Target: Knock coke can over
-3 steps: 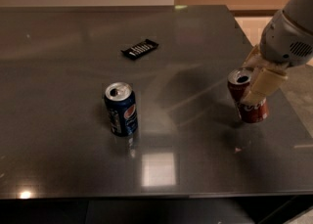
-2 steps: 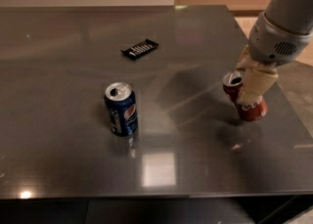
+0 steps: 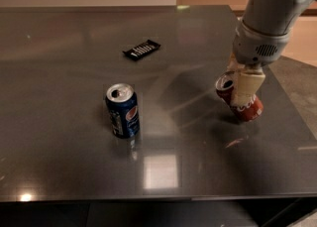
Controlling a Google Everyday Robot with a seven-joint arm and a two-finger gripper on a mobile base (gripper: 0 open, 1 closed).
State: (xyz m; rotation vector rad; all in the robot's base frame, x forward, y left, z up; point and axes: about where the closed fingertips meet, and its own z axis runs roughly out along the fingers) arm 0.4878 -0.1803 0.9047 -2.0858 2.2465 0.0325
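Note:
The coke can (image 3: 251, 109) is red with a silver top and stands on the dark table (image 3: 69, 72) at the right side. It is tilted, its top leaning to the left and its base lower right. My gripper (image 3: 244, 88) comes down from the upper right on a grey arm (image 3: 265, 20). It sits right against the can and covers its middle.
A blue Pepsi can (image 3: 122, 110) stands upright left of centre. A flat black object (image 3: 141, 49) lies further back. The table's right edge runs close behind the coke can, and its front edge is near the bottom of the view.
The arm has moved left. The coke can has tilted further, its top leaning left.

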